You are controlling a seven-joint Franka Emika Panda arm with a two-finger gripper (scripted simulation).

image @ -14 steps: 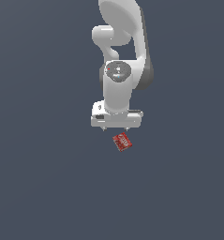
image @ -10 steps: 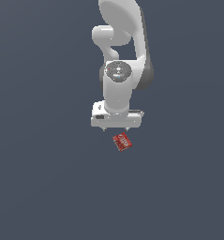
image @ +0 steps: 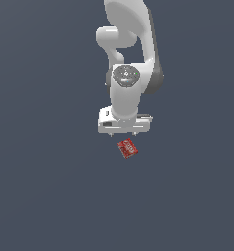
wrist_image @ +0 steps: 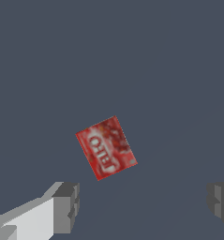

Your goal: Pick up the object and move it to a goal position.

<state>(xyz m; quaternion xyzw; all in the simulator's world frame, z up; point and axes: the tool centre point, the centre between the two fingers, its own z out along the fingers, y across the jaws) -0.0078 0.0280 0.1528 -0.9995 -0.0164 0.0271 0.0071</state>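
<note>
The object (image: 128, 148) is a small flat red box with white lettering, lying tilted on the dark grey floor just in front of the white arm. In the wrist view the object (wrist_image: 106, 147) lies flat, rotated at an angle. My gripper (image: 123, 134) hangs above and slightly behind it, open, with its two short fingertips pointing down. The wrist view shows the gripper (wrist_image: 142, 204) with its grey fingertips (wrist_image: 66, 206) spread wide apart and nothing between them. The box is narrower than the gap and is untouched.
Plain dark grey floor (image: 50, 196) stretches all around. The white arm (image: 130, 54) rises behind the gripper. No other objects show.
</note>
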